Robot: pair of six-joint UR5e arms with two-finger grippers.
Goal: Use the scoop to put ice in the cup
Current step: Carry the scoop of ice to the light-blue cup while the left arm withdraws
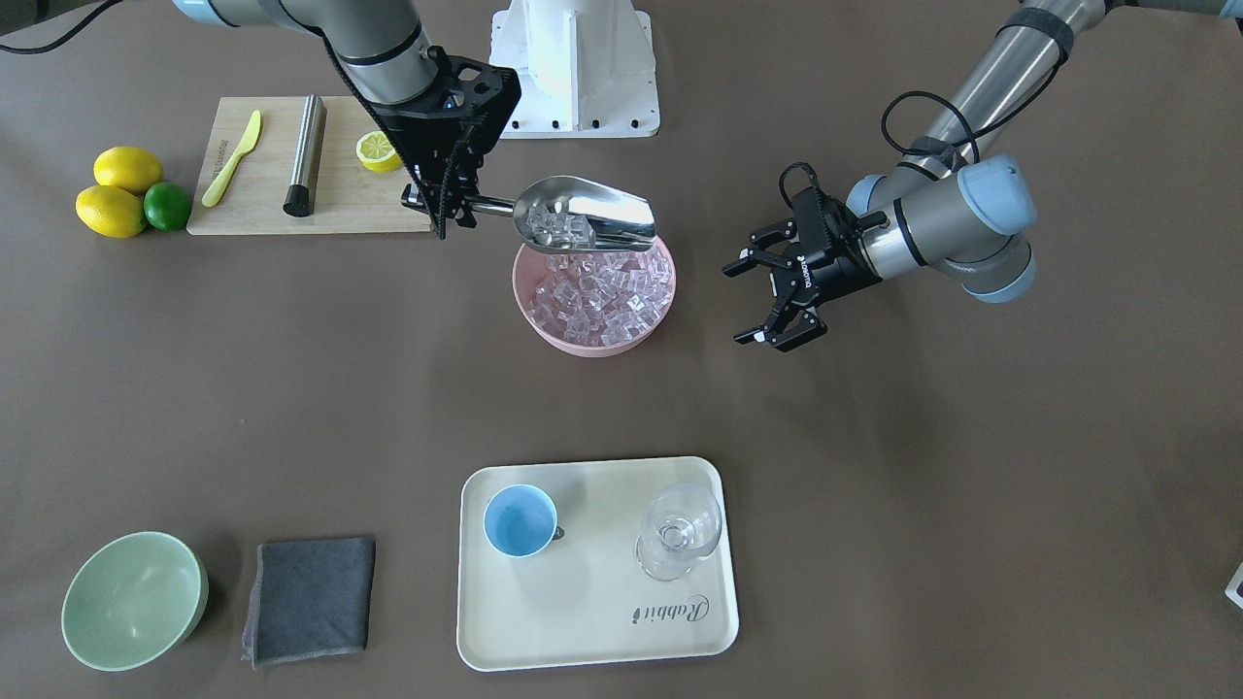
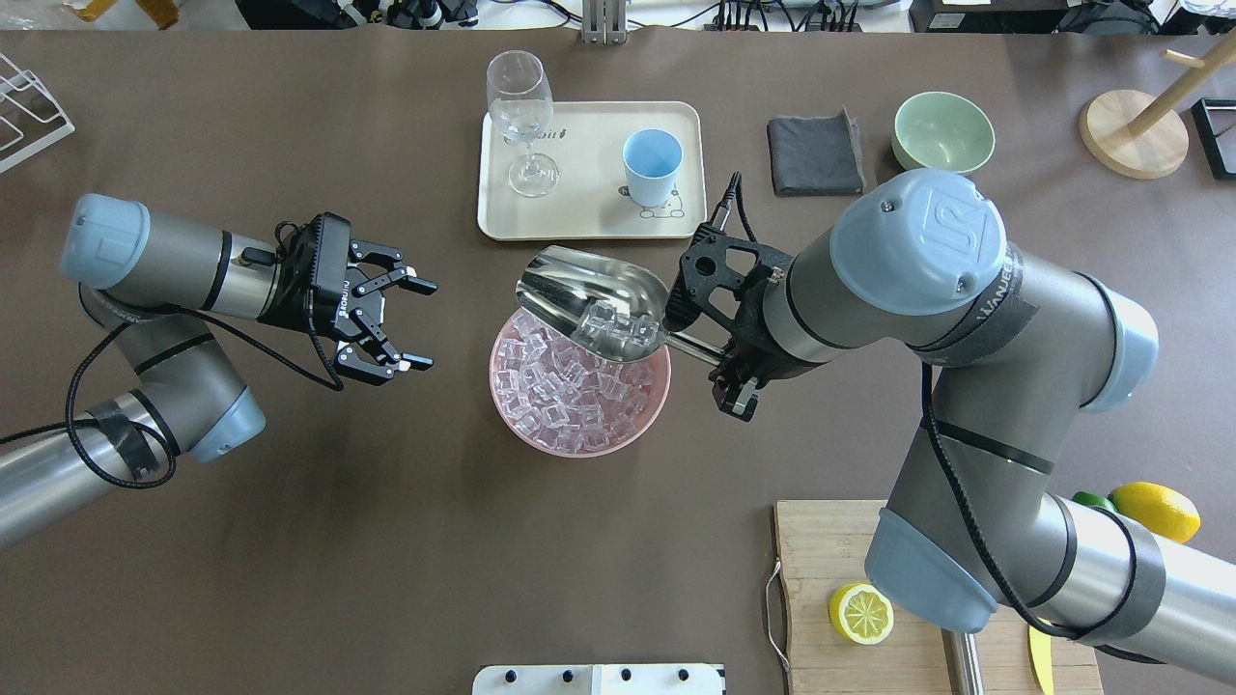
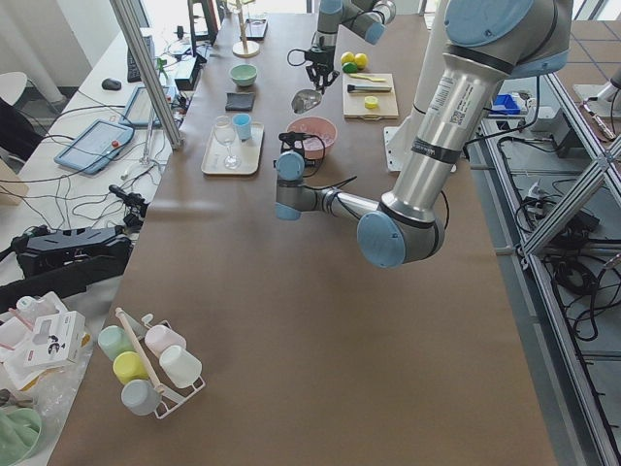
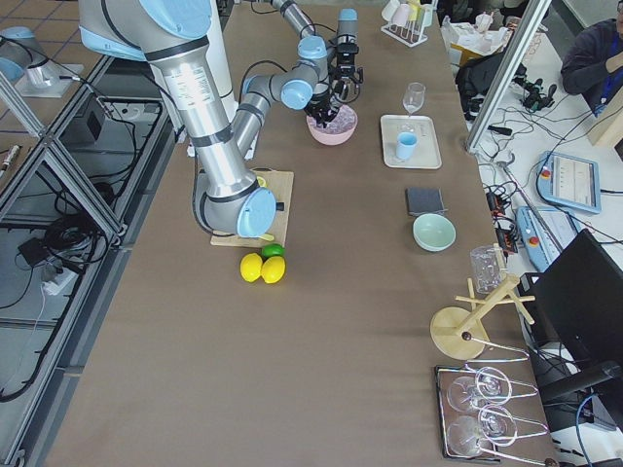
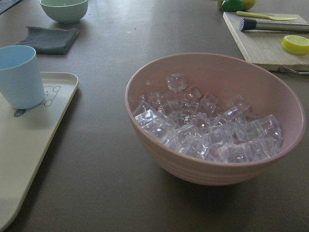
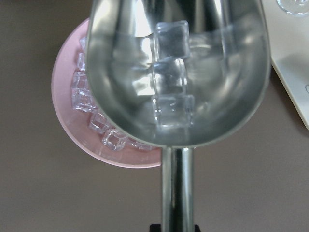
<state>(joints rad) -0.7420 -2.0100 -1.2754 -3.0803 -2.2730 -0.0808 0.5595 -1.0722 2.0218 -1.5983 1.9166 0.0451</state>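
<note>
Glossy steel scoop (image 1: 586,216), glassy ice (image 1: 602,299)

Long table under a matte brown cover (image 3: 291,320), running the length of the room. Beside it, brown wood-patterned floor (image 3: 594,44), crossed by silver aluminium frame struts (image 3: 568,199) and loose black cables (image 3: 582,282). Along one long side, a white side desk (image 3: 53,116) strewn with tablets and wires, set behind a slanting silver aluminium post (image 3: 147,73). Near one end, a black flat monitor (image 4: 584,302) close to a pale wooden peg stand (image 4: 459,334). Even, soft light throughout; faint shadows only, a dull sheen on the cover.
</note>
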